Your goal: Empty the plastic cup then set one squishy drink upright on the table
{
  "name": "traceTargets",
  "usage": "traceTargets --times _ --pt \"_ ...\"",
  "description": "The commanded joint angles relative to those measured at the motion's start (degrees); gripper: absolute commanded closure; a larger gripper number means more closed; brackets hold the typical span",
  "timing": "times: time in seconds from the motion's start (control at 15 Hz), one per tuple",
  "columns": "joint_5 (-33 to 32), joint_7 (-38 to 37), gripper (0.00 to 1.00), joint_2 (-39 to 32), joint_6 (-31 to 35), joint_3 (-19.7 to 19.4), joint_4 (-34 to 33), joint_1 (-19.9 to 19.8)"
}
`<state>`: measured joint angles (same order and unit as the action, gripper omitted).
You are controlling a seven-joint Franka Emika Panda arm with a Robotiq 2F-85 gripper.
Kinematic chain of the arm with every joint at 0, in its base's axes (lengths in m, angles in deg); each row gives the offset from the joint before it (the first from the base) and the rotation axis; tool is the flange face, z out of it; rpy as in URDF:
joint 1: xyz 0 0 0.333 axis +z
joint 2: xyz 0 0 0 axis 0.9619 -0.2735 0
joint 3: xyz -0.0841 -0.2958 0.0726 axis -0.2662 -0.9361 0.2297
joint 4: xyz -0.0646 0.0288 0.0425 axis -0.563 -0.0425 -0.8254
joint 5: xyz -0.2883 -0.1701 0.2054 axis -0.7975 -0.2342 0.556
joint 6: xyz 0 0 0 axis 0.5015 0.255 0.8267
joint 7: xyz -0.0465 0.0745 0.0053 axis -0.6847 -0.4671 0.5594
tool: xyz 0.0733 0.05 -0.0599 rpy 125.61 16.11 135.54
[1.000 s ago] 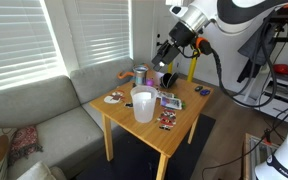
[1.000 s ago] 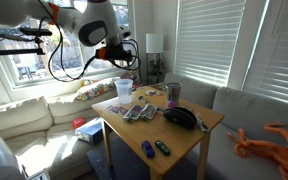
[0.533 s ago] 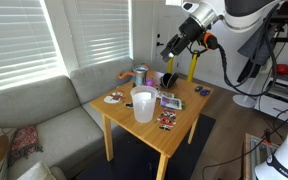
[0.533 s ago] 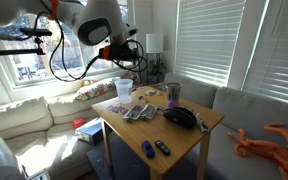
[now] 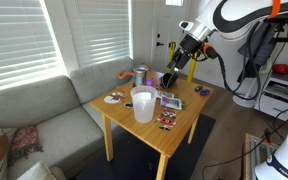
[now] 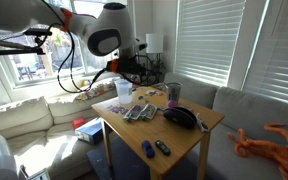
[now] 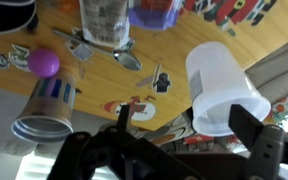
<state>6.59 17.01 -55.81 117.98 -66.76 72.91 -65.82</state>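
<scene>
The plastic cup (image 5: 143, 104) stands upright near the front of the light-wood table (image 5: 182, 122); it also shows in the other exterior view (image 6: 124, 89) and in the wrist view (image 7: 220, 88), where I cannot see what is inside it. A small purple ball (image 7: 43, 63) lies on the table beside the silvery-blue cylinder (image 7: 46, 108). My gripper (image 7: 184, 130) is open and empty. It hovers above the table's far side (image 5: 173, 72), apart from the cup.
The silvery-blue cylinder stands at the table's back. Flat packets and cards (image 5: 168, 101) lie around the cup. A black object (image 6: 181, 117) lies on the table. A grey couch (image 5: 44, 110) borders the table. Another purple-orange item (image 7: 155, 12) shows at the wrist view's top.
The arm has swung and lowered the gripper from high above the table's far side down closer to the tabletop. The cup and the other things have not moved.
</scene>
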Motion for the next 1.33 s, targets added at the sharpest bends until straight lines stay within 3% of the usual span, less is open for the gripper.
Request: traceTargets --times 0.0,0.27,0.47,0.87,1.27 --pt "-0.5 11.3 0.0 -1.1 -9.2 -3.8 0.2 -0.7" --pt "-1.0 21.3 0.0 -2.5 -17.6 -4.8 0.8 -3.0" --pt "-4.6 17.6 0.0 -3.4 -22.0 -2.7 2.1 -5.6" --pt "-12.3 9.7 0.0 -3.9 -18.8 0.3 5.6 -8.1" --pt "-10.1 17.1 0.0 -4.6 -16.2 -0.7 7.7 -7.3"
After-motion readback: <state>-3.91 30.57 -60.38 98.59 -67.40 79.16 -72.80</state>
